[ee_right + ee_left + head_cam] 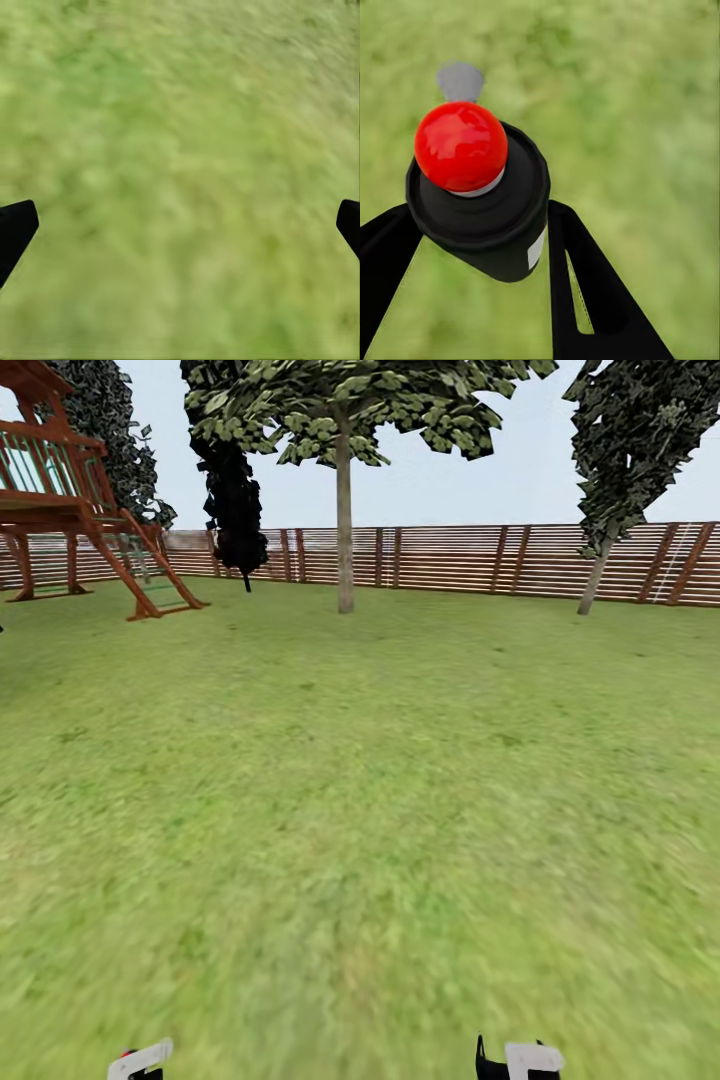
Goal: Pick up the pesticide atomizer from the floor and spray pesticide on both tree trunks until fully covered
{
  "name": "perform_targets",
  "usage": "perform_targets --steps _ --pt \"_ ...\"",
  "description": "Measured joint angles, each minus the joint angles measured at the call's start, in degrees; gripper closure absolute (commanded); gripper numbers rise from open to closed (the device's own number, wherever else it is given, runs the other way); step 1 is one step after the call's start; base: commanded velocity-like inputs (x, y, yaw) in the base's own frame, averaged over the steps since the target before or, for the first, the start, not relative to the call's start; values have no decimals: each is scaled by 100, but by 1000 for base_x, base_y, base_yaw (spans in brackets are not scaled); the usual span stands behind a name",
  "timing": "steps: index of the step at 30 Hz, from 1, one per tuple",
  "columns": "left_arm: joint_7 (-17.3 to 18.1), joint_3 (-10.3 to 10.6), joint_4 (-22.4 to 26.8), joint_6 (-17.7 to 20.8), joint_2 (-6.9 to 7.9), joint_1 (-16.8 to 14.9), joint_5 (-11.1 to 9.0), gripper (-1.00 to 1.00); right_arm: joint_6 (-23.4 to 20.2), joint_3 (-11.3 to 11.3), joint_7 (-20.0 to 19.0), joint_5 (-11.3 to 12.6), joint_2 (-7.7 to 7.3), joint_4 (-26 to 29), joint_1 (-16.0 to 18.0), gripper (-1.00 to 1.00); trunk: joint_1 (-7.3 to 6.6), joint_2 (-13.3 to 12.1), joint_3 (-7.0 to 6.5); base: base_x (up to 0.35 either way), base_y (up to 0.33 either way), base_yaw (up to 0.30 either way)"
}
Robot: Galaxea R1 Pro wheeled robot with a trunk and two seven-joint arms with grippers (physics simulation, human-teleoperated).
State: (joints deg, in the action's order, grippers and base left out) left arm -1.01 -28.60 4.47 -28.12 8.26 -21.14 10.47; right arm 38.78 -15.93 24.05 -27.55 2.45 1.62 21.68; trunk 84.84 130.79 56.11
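The pesticide atomizer (pixel 461 146), a dark bottle with a shiny red top, sits between the black fingers of my left gripper (pixel 484 247), which is shut on it over grass. In the head view that left gripper (pixel 140 1062) peeks in at the lower edge, and my right gripper (pixel 520 1060) is beside it. In its wrist view, the right gripper (pixel 180 232) is open, fingertips far apart above bare lawn. One tree (pixel 343 420) with a straight pale tree trunk (pixel 344 530) stands far ahead, near the fence. The garden lawn (pixel 360 810) stretches between. The paved floor is out of view.
A brown slatted fence (pixel 450 560) closes the far side. A wooden play tower with a ladder (pixel 90 510) stands at the far left. A black-foliaged tree (pixel 235 500) is left of the pale trunk, and a dark-leaved tree with a leaning stem (pixel 597 575) is at the right.
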Motion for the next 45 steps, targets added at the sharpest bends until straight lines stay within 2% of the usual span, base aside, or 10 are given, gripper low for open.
perform_targets --steps 15,45 --pt "0 -2 0 -2 -43 0 0 100 0 0 0 -3 0 0 0 -100 0 0 0 338 120 0" --pt "0 -8 1 2 -39 0 0 100 0 -3 0 -2 0 0 0 -100 0 0 0 339 120 0"
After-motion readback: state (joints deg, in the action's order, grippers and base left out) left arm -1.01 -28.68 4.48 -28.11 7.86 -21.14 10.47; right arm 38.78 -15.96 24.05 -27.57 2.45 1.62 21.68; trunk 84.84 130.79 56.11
